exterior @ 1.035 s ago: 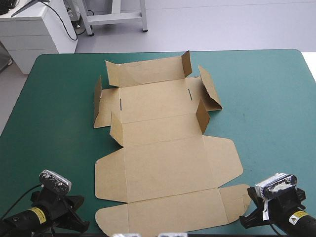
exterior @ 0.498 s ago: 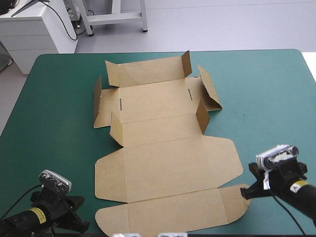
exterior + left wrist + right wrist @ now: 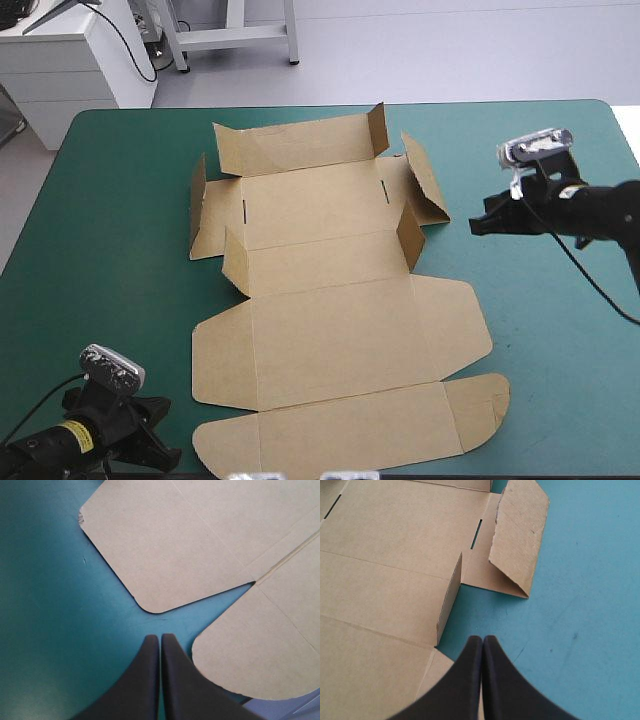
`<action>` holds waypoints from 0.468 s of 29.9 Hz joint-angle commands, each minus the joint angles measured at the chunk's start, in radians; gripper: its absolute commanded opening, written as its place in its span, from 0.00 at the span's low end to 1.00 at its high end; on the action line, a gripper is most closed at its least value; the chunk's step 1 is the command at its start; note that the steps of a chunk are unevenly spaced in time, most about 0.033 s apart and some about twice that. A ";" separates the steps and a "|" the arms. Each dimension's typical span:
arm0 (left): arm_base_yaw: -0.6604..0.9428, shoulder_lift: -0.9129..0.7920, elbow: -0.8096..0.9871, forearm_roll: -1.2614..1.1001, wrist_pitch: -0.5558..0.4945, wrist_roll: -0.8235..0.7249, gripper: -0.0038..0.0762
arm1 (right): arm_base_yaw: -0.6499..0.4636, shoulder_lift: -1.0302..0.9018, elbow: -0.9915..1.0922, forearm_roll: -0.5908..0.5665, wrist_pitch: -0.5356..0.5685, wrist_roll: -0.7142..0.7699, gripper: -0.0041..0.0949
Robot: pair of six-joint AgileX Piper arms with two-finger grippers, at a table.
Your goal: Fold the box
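The box [image 3: 330, 300] lies open as a cut brown sheet in the middle of the table [image 3: 540, 330], its long side running from the near edge to the far edge. Most panels are flat. Only in the far half some parts stand up: the right side flap [image 3: 425, 190] is tilted upward, and a short tab [image 3: 410, 235] just beside it stands nearly upright.

The right gripper [image 3: 475, 226] hangs over the bare teal-green cover toward the table's right edge, near that side flap but not touching it. Its black fingers are pressed together and hold nothing. The left gripper [image 3: 160, 636] is at the near left corner of the table, its fingers also together and empty, pointing at the gap between two rounded flaps [image 3: 165, 555] of the box's near end.

I judge that folding has hardly begun and the step in hand is the approach to the right wall. The next move probably calls for getting the fingertips under or against the side flap to raise it upright.
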 commanded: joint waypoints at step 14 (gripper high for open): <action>-0.003 0.007 -0.024 -0.011 -0.042 -0.002 0.04 | 0.199 0.535 -0.649 -0.261 0.106 0.184 0.36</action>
